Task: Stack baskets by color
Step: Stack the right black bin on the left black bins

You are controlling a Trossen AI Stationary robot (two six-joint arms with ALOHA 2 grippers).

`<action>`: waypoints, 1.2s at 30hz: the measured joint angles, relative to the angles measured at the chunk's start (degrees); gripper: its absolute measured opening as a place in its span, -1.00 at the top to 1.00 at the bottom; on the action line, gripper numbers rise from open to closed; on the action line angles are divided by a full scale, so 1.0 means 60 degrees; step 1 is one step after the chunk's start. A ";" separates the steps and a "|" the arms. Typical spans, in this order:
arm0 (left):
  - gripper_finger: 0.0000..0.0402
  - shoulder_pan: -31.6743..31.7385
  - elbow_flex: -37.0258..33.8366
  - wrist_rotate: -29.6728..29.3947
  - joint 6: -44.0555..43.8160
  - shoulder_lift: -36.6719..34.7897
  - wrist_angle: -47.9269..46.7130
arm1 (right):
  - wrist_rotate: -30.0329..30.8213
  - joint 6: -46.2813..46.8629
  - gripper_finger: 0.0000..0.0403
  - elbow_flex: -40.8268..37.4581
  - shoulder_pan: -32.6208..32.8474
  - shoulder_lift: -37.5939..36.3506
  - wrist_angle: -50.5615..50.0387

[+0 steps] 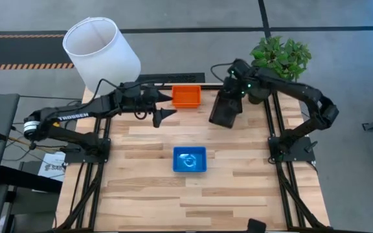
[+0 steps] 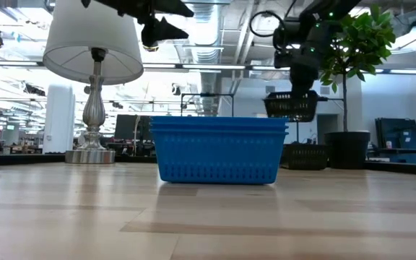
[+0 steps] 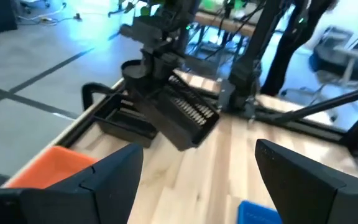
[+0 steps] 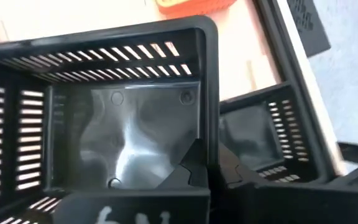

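Note:
My right gripper point(image 1: 232, 98) is shut on a black basket point(image 1: 224, 111), which hangs tilted above the table's far right part. In the low view that basket point(image 2: 291, 105) is well above the tabletop. Another black basket point(image 4: 267, 138) rests on its bottom on the table beneath it. An orange basket point(image 1: 186, 96) sits at the far edge. Just to its left and nearer, my left gripper point(image 1: 164, 115) stands open in the air with nothing between its fingers. A blue stack of baskets point(image 1: 190, 160) rests at the table's middle. My right gripper pinches one wall of the black basket at its rim point(image 4: 207, 134), one finger inside the basket and one outside. The fingers come from above, slanting down. The basket is lifted clear of the table and hangs tilted below the fingers.
A lamp with a white shade point(image 1: 102, 45) stands at the far left corner. A potted plant point(image 1: 280, 55) is at the far right, just behind my right arm. Bare wood lies around the blue stack and along the near half of the table.

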 joint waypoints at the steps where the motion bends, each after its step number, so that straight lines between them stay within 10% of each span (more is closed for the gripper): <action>1: -0.48 0.0000 -0.0099 0.0051 -0.0101 0.0000 0.0190 | -0.0003 -0.0343 0.99 0.0000 -0.0073 0.0004 -0.0007; 20: -0.48 0.0055 -0.0134 0.0284 -0.0199 -0.0018 0.0144 | 0.1526 -0.3778 0.99 0.0000 -0.1337 0.0329 0.1038; 36: -0.48 0.0055 -0.0134 0.0320 -0.0384 -0.0018 -0.0025 | 0.1524 -0.3649 0.85 -0.0004 -0.1453 0.0951 0.1361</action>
